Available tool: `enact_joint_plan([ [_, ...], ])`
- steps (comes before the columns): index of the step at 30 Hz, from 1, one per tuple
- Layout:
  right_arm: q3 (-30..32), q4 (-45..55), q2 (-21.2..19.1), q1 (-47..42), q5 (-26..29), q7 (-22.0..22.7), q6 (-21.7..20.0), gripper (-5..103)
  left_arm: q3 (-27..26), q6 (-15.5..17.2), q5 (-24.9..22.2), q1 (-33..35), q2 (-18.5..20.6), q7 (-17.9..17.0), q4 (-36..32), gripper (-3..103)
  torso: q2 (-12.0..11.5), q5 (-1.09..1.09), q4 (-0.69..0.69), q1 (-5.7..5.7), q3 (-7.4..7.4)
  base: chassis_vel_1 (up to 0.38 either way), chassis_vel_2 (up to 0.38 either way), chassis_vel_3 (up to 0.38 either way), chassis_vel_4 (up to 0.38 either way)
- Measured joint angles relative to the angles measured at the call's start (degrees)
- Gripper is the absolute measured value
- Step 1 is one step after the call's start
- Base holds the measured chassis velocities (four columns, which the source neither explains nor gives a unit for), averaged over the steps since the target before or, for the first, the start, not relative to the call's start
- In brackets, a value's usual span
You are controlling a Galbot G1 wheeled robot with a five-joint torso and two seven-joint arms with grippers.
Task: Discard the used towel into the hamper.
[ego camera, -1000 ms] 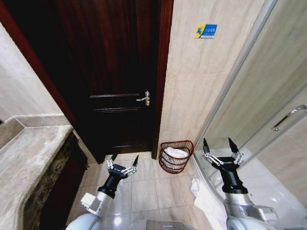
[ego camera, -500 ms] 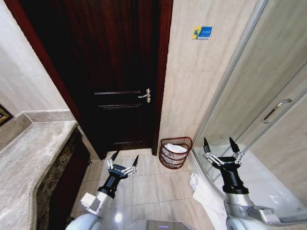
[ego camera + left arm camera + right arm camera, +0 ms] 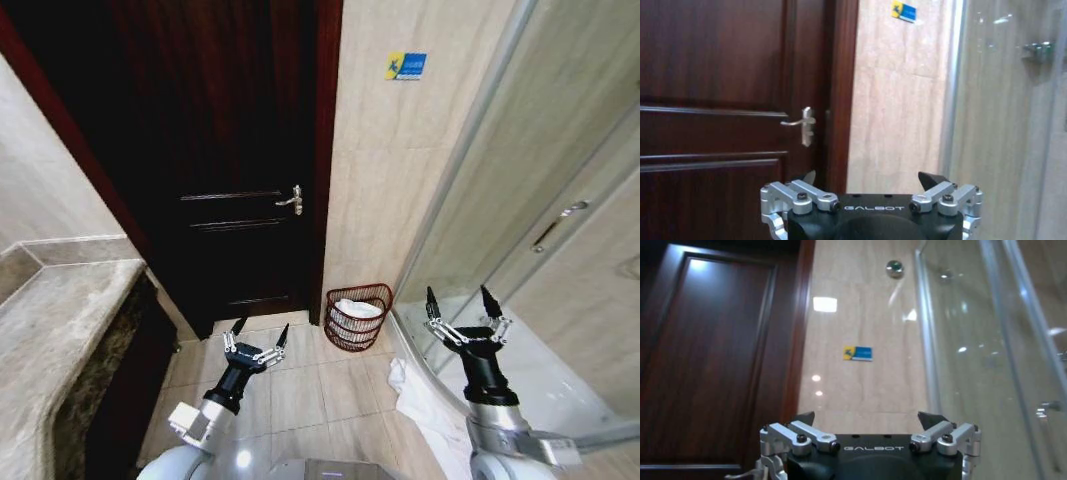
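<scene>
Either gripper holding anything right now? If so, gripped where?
Nothing is held. The left gripper and right gripper are both open and empty, raised above the floor. White cloth already lies in the hamper, and more on the floor.

1. "GALBOT" stands in pale letters on the black body of the left gripper (image 3: 867, 182), just below its spread fingers, in the left wrist view.
2. The same word "GALBOT" stands on the black body of the right gripper (image 3: 867, 421) in the right wrist view.
3. A small blue and yellow sticker (image 3: 406, 66) sits high on the tiled wall (image 3: 400, 180) beside the door; it bears a logo and small characters too small to read.
</scene>
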Motion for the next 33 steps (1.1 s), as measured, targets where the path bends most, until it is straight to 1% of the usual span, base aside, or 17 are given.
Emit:
enact_joint_plan([
  [17,0.15,0.20,0.16,-0.03,1.43,0.94,0.84,100,0.00,0.00,0.00,0.00,0.00,0.00,0.00,100,0.01,0.01,0.00,-0.01,0.00,-0.111,-0.114,-0.109,-0.112],
  [33,0.10,-0.05,0.31,0.03,1.49,1.08,1.59,100,0.00,0.00,0.00,0.00,0.00,0.00,0.00,100,0.01,0.00,0.00,0.00,0.00,-0.125,-0.121,-0.129,-0.123],
])
